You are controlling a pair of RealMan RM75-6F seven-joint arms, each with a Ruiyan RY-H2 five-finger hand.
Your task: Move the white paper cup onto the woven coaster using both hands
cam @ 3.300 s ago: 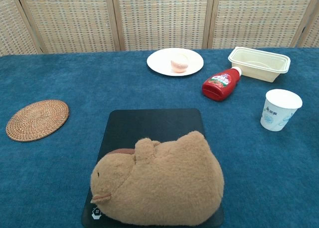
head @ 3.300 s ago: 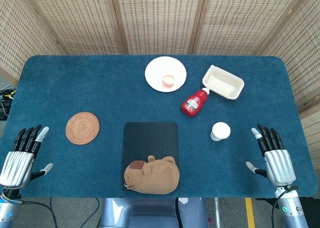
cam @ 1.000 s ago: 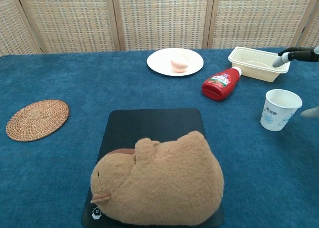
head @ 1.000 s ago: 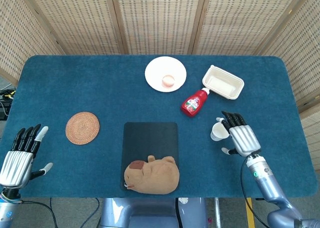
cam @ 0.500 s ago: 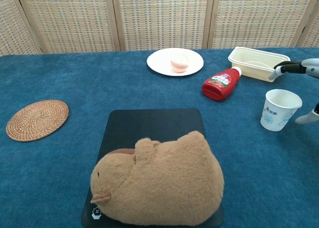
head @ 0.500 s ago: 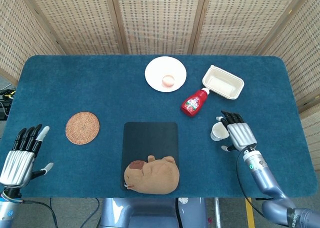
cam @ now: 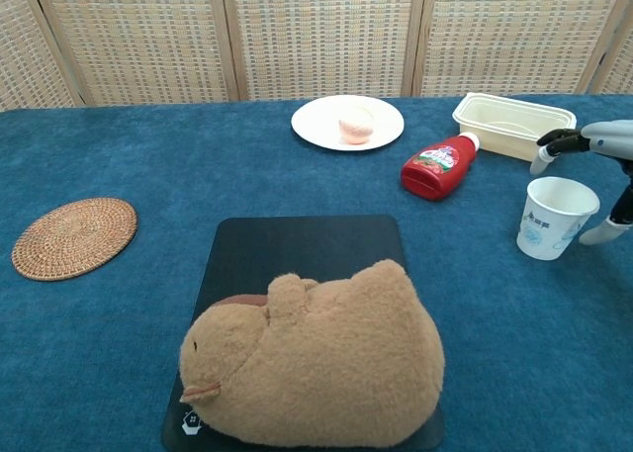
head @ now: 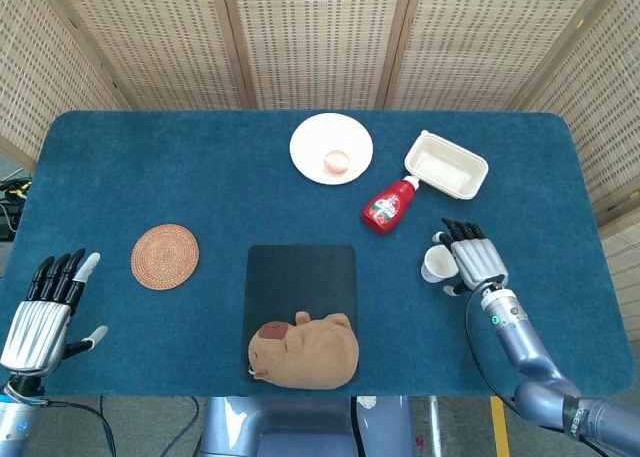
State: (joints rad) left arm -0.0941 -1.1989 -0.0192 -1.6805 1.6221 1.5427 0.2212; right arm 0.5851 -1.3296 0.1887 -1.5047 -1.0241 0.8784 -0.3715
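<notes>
Right now the cup [head: 436, 264] stands upright right of centre in the head view, on the blue table [head: 200, 167], below the ketchup bottle [head: 388, 206]. In the chest view the cup [cam: 555, 218] sits at the right edge of the frame.

The right hand [head: 473, 260] is just beside the cup on its right. Its fingers [head: 452, 232] reach around the far side of the rim and the thumb [cam: 601, 232] lies low at the near side. Whether they actually touch the cup cannot be told from either view; a small gap seems to show in the chest view, so the hand looks spread around the cup rather than clasping it.

The left hand [head: 42, 312] hovers at the lower left of the head view, fingers apart, holding nothing. It is outside the chest view.

The coaster [head: 165, 256] lies flat at the left of the head view, well apart from the cup, up and to the right of the left hand. In the chest view the coaster [cam: 75, 236] is at the left edge.

Between coaster and cup, a black mat [head: 300, 277] carries a brown plush toy [head: 304, 351] on its near end. At the upper middle of the head view a white plate [head: 331, 148] holds a small pinkish item [head: 337, 160]. A cream tray [head: 446, 165] lies at the upper right, with the bottle's cap end touching or nearly touching it.
</notes>
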